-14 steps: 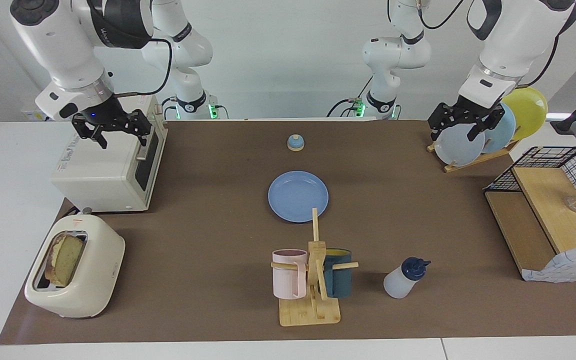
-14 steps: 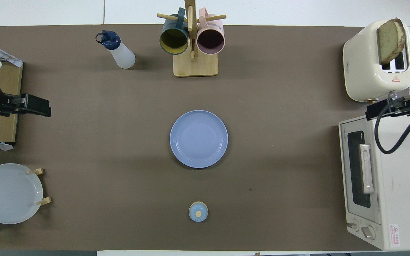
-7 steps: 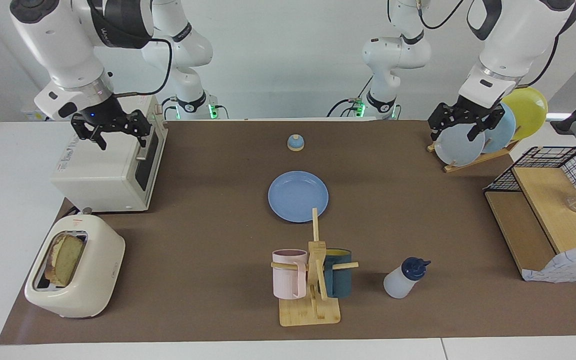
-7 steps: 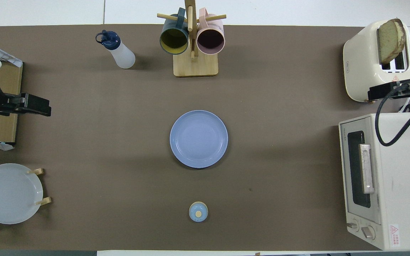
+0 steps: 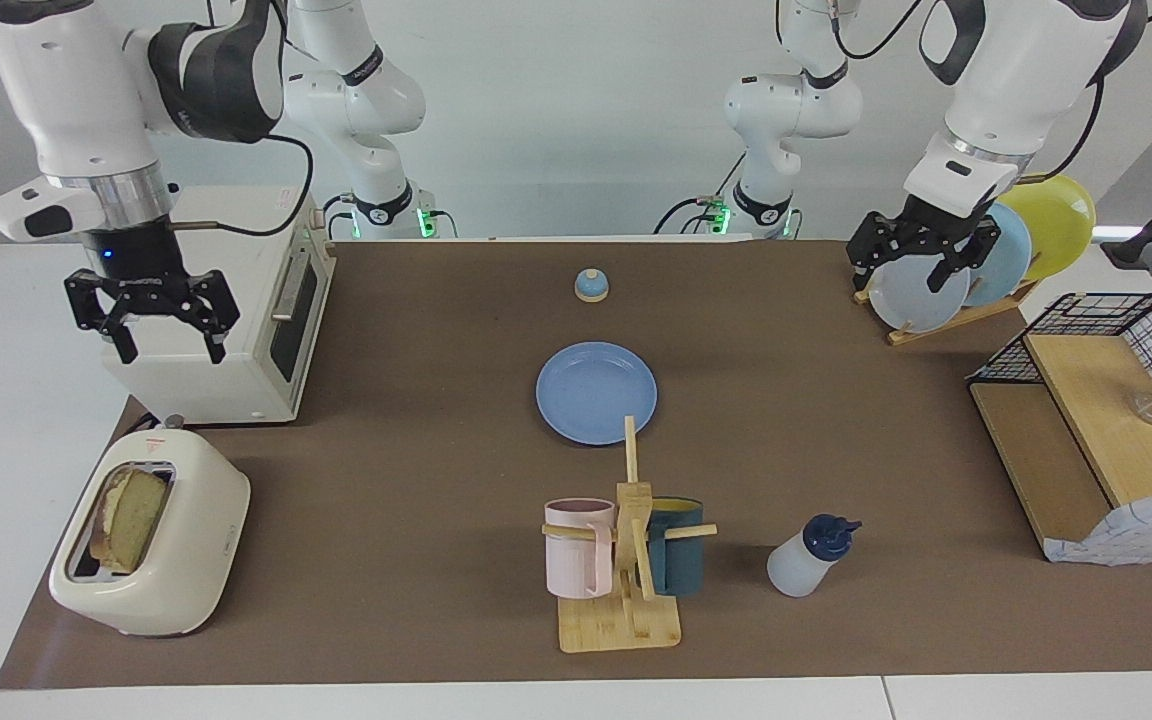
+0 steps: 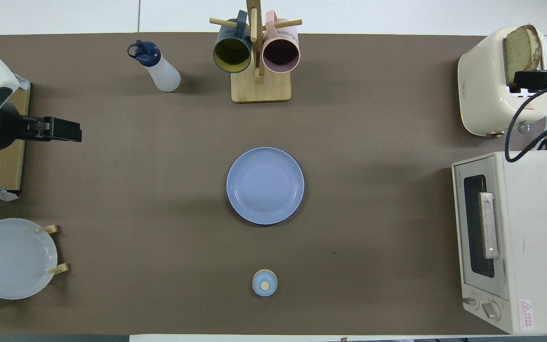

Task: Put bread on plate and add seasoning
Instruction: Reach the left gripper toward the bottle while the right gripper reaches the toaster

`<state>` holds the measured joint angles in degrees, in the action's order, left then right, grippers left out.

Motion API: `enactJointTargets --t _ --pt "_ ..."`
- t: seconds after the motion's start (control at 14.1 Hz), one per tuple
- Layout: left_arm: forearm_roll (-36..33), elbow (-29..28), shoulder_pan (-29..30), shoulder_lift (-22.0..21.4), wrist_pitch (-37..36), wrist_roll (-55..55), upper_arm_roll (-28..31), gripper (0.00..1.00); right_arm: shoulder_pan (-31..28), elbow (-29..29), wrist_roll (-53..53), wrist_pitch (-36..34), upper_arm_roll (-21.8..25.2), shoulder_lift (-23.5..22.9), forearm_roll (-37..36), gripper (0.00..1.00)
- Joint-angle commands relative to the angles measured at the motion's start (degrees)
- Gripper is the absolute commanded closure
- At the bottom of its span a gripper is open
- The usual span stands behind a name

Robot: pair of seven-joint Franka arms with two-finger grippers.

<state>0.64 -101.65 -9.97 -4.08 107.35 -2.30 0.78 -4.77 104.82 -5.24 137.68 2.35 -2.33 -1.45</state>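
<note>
The bread (image 5: 131, 518) stands upright in a slot of the cream toaster (image 5: 186, 560), at the right arm's end of the table; it also shows in the overhead view (image 6: 520, 47). The periwinkle plate (image 5: 596, 392) lies bare at mid-table (image 6: 265, 185). The seasoning bottle (image 5: 808, 557) stands beside the mug rack (image 6: 157, 66). My right gripper (image 5: 168, 348) is open and empty, raised high; from overhead it (image 6: 534, 80) covers the toaster's edge. My left gripper (image 5: 901, 278) is open and empty, in the air by the plate rack (image 6: 67, 130).
A toaster oven (image 5: 216, 340) stands nearer to the robots than the toaster. A wooden mug rack (image 5: 626, 560) holds two mugs. A small bell (image 5: 591, 286) sits near the robots. A rack of pale and yellow plates (image 5: 976, 270) and a wire shelf (image 5: 1096, 420) fill the left arm's end.
My right gripper has swung from over the toaster oven to over the toaster and has turned. My left gripper has shifted slightly. Nothing on the table has moved.
</note>
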Motion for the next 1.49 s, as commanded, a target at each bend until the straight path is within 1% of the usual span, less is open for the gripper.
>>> enactJointTargets --t 0.0,0.07,0.14,0.28,0.36,0.43,0.5,0.57,0.64,0.71,0.78,0.85,0.92,0.99,1.07,1.14,1.28,1.35,1.42 --pt "0.1 -11.3 -2.6 -4.5 11.3 -0.6 0.1 0.0 -1.7 -0.4 -2.4 10.3 -0.3 -6.3 1.0 0.0" --pt "0.1 -12.5 -4.4 -3.8 12.3 -0.6 0.3 0.0 -2.0 -1.5 -3.1 11.1 -0.3 -7.6 1.0 0.0" --pt "0.0 -13.9 -5.1 -3.2 14.9 -0.6 0.3 0.0 -2.3 -2.2 -4.8 12.2 -0.2 -9.3 0.9 0.0" --pt "-0.4 -18.1 -7.1 -2.0 23.6 -0.6 0.3 0.0 -3.8 -3.1 -11.3 15.9 -0.3 -12.2 1.3 0.0" --pt "-2.2 -19.4 -7.7 -0.7 26.9 -0.6 0.3 0.0 -3.9 -5.0 -12.3 16.3 -0.3 -14.0 1.4 0.0" --pt "-5.1 -19.8 -8.8 1.2 29.4 -1.9 0.3 0.0 -3.8 -5.8 -12.3 16.3 -0.3 -14.7 1.5 0.0" --pt "-7.7 -19.8 -9.8 3.2 31.8 -6.2 0.3 0.0 -3.4 -5.9 -12.0 16.5 -0.3 -14.8 1.7 0.02" --pt "-10.5 -20.0 -10.7 5.5 35.3 -12.2 0.3 0.0 -3.5 -5.9 -12.0 16.5 -0.3 -14.8 1.7 0.33" --pt "-12.6 -20.7 -11.2 7.0 39.1 -16.3 0.3 0.0 -3.6 -5.9 -11.9 16.5 -0.3 -14.8 1.7 0.44" --pt "-14.0 -21.0 -11.2 9.2 43.7 -18.9 0.3 0.0 -3.6 -5.7 -11.4 16.5 -0.3 -14.8 2.0 0.54" --pt "-14.2 -21.3 -11.2 10.4 47.2 -19.7 0.4 0.0 -3.5 -5.4 -9.8 16.4 -0.4 -14.8 2.7 0.61" --pt "-14.2 -21.4 -11.1 11.9 50.4 -20.5 0.4 0.0 -3.3 -5.4 -8.1 16.4 -0.4 -14.8 3.6 0.63" --pt "-14.2 -21.9 -10.9 12.9 53.5 -23.7 0.5 0.0 -3.1 -5.4 -6.6 16.2 -0.4 -14.8 4.9 0.79" --pt "-14.1 -22.0 -10.7 14.8 58.3 -26.1 0.5 0.0 -3.2 -5.7 -6.0 15.6 -0.6 -14.8 6.6 1.0" --pt "-14.0 -21.8 -10.8 16.9 62.2 -26.6 0.9 0.0 -3.5 -6.1 -6.1 14.1 -0.8 -14.7 9.1 1.0" --pt "-14.0 -21.3 -10.7 18.2 64.2 -26.6 1.6 0.0 -3.8 -7.5 -6.3 9.8 -0.9 -14.6 10.8 1.0" --pt "-14.3 -20.1 -10.9 20.5 65.4 -26.5 3.3 0.0 -4.0 -16.0 -6.4 -3.8 -0.8 -14.9 13.0 1.0" --pt "-14.2 -19.0 -11.1 22.0 65.5 -26.4 3.5 0.0 -3.9 -19.8 -6.7 -9.0 -0.8 -15.6 12.0 1.0" --pt "-14.3 -17.8 -11.1 23.2 65.5 -26.4 4.1 0.0 -3.8 -23.0 -7.4 -11.9 -0.7 -15.7 10.5 1.0"
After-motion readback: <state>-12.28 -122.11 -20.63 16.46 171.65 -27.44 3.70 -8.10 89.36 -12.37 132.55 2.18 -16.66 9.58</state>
